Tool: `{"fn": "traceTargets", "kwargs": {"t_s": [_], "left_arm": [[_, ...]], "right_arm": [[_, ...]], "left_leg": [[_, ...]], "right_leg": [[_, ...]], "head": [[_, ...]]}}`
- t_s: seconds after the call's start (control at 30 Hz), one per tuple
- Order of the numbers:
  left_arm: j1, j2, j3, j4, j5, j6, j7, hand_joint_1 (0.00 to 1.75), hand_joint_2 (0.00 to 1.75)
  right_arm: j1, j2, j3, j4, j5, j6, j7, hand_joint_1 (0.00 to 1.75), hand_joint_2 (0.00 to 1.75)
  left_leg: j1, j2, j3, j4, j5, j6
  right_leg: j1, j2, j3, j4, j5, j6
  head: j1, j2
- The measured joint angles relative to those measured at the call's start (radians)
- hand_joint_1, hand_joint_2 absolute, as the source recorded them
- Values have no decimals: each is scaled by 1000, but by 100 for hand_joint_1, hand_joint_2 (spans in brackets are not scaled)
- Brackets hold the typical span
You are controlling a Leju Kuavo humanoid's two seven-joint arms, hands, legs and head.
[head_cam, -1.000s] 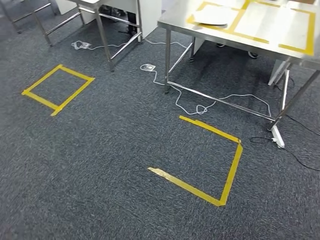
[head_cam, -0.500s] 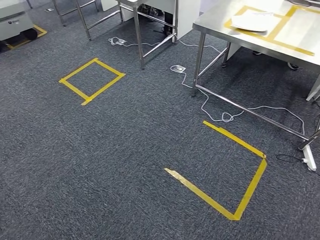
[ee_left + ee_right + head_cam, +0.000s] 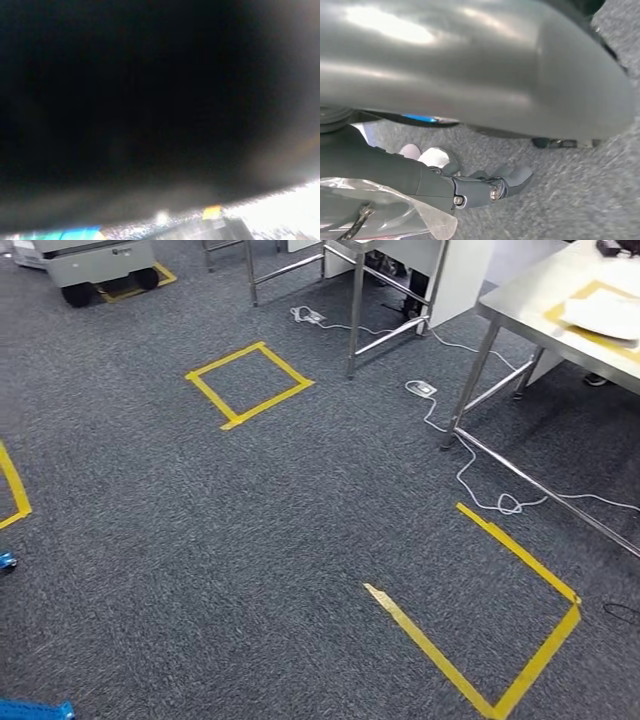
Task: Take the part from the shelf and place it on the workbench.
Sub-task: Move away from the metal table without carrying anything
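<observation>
While the head view looks down on dark grey carpet point(image 3: 226, 540), a closed square of yellow tape point(image 3: 249, 385) lies on the floor toward the far left, and an open three-sided yellow tape outline point(image 3: 521, 640) lies nearer, at the right. A steel workbench point(image 3: 528, 300) stands at the far right, its top marked with yellow tape, and a flat white part point(image 3: 604, 312) rests on that top. White cables point(image 3: 483, 480) trail over the carpet between the bench legs. A second steel frame table point(image 3: 362, 280) stands farther back, and a grey wheeled cart point(image 3: 98, 265) sits at the far left corner on another yellow mark. Blue objects point(image 3: 34, 710) show at the near left edge.

From the left wrist, the picture is almost wholly dark and blurred, with a thin strip of bright, speckled floor along one edge; whether the left hand is apart or together cannot be told.

From the right wrist, the right hand point(image 3: 471, 187) shows below a broad grey curved surface point(image 3: 471, 60), its dark fingers point(image 3: 508, 180) stretched out over the carpet. A clear plastic bag point(image 3: 395, 215) lies against the underside of the hand, touching it; whether the fingers clamp it cannot be told. What the bag holds is unclear.
</observation>
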Motion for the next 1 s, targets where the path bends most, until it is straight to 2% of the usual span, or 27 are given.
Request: {"fn": "traceTargets", "kwargs": {"t_s": [0.03,0.07,0.1,0.13,0.17,0.2,0.23,0.27,0.33,0.4,0.43,0.5,0.53,0.57,0.6,0.63,0.67,0.7,0.73,0.77,0.8,0.83,0.9,0.93,0.97,1.0], "left_arm": [[-1,2,-2,-2,1,1,2,0,0],[-2,3,-5,-3,1,1,3,0,0],[-3,4,-8,-3,2,1,3,0,0],[-3,4,-11,-4,4,1,4,0,0],[-3,4,-14,-4,6,1,4,0,0],[-4,4,-17,-4,9,1,5,0,0],[-5,3,-20,-5,12,1,5,0,0],[-7,3,-23,-5,15,1,5,0,0],[-10,2,-27,-7,20,1,5,0,0],[-9,3,-30,-8,23,1,5,0,0],[-9,4,-32,-9,24,1,5,0,0],[-10,7,-34,-10,26,2,5,0,0],[-12,7,-35,-10,28,2,4,0,0],[-14,7,-35,-10,30,2,4,0,0],[-15,7,-36,-10,33,2,3,0,0],[-14,7,-37,-10,36,2,3,0,0],[-13,8,-38,-10,38,2,3,0,0],[-12,9,-39,-10,40,2,2,0,0],[-12,10,-40,-10,41,2,2,0,0],[-13,10,-41,-10,42,2,2,0,0],[-14,10,-41,-10,42,2,2,0,0],[-15,10,-42,-10,42,2,2,0,0],[-14,9,-43,-11,43,2,1,0,0],[-12,9,-44,-11,44,2,1,0,0],[-12,10,-46,-11,44,2,1,0,0],[-12,10,-47,-11,45,2,1,0,0]], "right_arm": [[1,1,-1,1,3,0,2,0,0],[2,1,-2,2,5,0,4,0,0],[4,2,-2,3,8,0,6,0,0],[4,2,-3,5,10,0,8,0,0],[4,2,-4,7,14,0,9,0,0],[4,2,-6,8,19,0,10,0,0],[4,2,-8,10,23,0,10,0,0],[4,3,-10,11,27,0,11,0,0],[4,4,-13,16,33,0,14,0,0],[3,6,-14,19,39,0,18,0,0],[2,7,-15,20,41,0,19,0,0],[1,9,-17,22,46,0,19,0,0],[2,10,-18,23,48,0,20,0,0],[3,10,-19,25,52,0,21,0,0],[3,11,-19,28,56,0,23,0,0],[2,12,-19,30,60,0,25,0,0],[1,12,-20,32,64,0,25,0,0],[0,13,-20,34,66,0,26,0,0],[-1,14,-20,35,66,0,27,0,0],[-1,14,-21,37,66,0,28,0,0],[-2,15,-21,38,66,0,28,0,0],[-3,15,-21,39,67,0,28,0,0],[-6,15,-21,41,67,0,29,0,0],[-9,15,-21,42,67,0,29,0,0],[-12,15,-22,42,67,0,29,0,0],[-15,15,-22,43,67,0,29,0,0]], "left_leg": [[-1,-11,-1,0,0,3],[-3,-24,-2,0,1,6],[-6,-37,-2,1,1,7],[-8,-51,-1,1,0,8],[-10,-66,1,1,0,8],[-12,-80,3,1,0,8],[-13,-94,4,2,-1,8],[-15,-108,4,4,-2,7],[-14,-134,-4,7,-2,-1],[-10,-155,-13,7,1,-13],[-10,-146,-17,13,-3,-19],[-10,-94,-43,68,-41,-30],[-9,-62,-71,125,-74,-36],[-5,-44,-105,192,-106,-42],[0,-36,-134,250,-126,-48],[4,-31,-150,281,-129,-54],[9,-27,-147,275,-111,-59],[13,-19,-124,231,-79,-63],[16,0,-87,163,-42,-67],[16,22,-52,98,-17,-69],[15,37,-28,51,-3,-64],[13,47,-16,26,0,-57],[9,30,-19,23,-2,-37],[9,20,-20,23,-1,-29],[9,11,-21,21,1,-22],[11,1,-22,20,3,-15]], "right_leg": [[0,28,-33,71,-33,0],[1,42,-73,146,-62,-1],[1,48,-106,204,-77,-3],[3,50,-125,227,-70,-6],[4,53,-124,207,-42,-11],[6,59,-108,155,-1,-17],[8,81,-82,83,42,-25],[7,107,-56,16,72,-32],[7,142,-26,-56,90,-37],[8,127,-16,-69,89,-38],[7,114,-11,-75,93,-41],[2,84,-3,-89,98,-48],[2,68,0,-91,97,-50],[3,52,0,-91,95,-52],[3,35,1,-90,93,-52],[2,19,1,-90,90,-50],[1,5,1,-90,86,-48],[-1,-9,3,-89,82,-44],[-2,-21,8,-88,77,-39],[-1,-33,13,-85,69,-32],[0,-43,19,-83,63,-25],[2,-53,24,-81,58,-18],[3,-70,38,-83,54,-6],[0,-65,42,-81,50,0],[-2,-46,38,-67,37,4],[-4,-18,20,-32,13,7]], "head": [[2,0],[3,0],[3,0],[3,0],[4,0],[4,0],[4,0],[3,0],[3,0],[4,0],[3,0],[-3,0],[-6,0],[-9,0],[-9,0],[-9,0],[-9,0],[-9,0],[-9,0],[-10,0],[-9,0],[-7,0],[-4,0],[-3,0],[-2,0],[-1,0]]}}
